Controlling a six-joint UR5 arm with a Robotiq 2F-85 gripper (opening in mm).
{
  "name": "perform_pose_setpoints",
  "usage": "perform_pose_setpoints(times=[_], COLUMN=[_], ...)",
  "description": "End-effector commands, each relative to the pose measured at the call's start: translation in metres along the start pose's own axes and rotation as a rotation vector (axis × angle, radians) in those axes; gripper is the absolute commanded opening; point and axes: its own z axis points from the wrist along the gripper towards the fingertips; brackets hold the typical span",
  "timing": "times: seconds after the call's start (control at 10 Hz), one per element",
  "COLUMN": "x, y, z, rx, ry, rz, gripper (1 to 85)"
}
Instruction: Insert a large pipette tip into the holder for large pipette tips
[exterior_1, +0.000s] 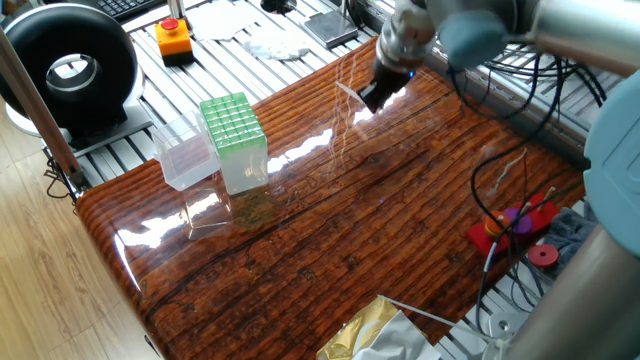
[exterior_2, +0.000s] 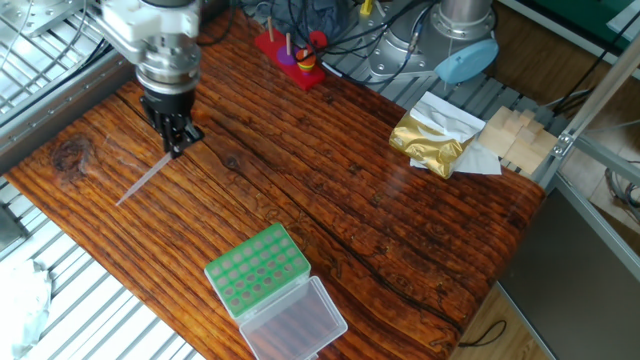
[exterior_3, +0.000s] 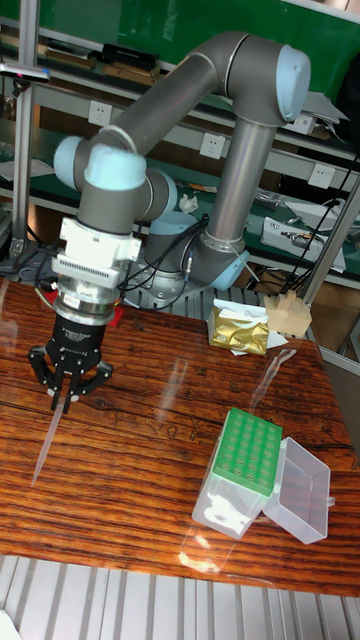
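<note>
Over the table's left side, I'm holding the gripper (exterior_2: 172, 135) clamped on the large pipette tip (exterior_2: 143, 177), point sticking out sideways, nearly level; the holder for large pipette tips (exterior_2: 256, 269) is waiting at five o'clock, lid open.

Open wooden table (exterior_2: 330, 210) between the gripper (exterior_2: 172, 140) and the holder for large pipette tips (exterior_2: 258, 268): bare boards, nothing standing on the way across. Holder near the front edge, its clear lid (exterior_2: 296, 322) hinged open beside it, green grid uncovered from above. Toward the far right corner, a gold foil packet (exterior_2: 428, 140); at the far edge, a red stand (exterior_2: 290, 52) and cables. Gripper clamped on the large pipette tip (exterior_2: 142, 181), tip nearly level above the boards.
</note>
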Motion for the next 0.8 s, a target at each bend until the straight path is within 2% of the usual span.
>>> perform_pose_setpoints(times=[0.0,0.1,0.2,0.4,0.7], x=[-0.010,-0.013,-0.012,-0.013,0.011], y=[0.015,0.018,0.018,0.024,0.044], z=[-0.026,-0.034,-0.039,-0.035,-0.048], rx=[-0.066,-0.073,-0.073,-0.080,-0.157], ry=[0.042,0.054,0.086,0.117,0.227], rz=[0.014,0.002,-0.007,-0.002,0.002], gripper=[1.0,1.0,1.0,1.0,1.0])
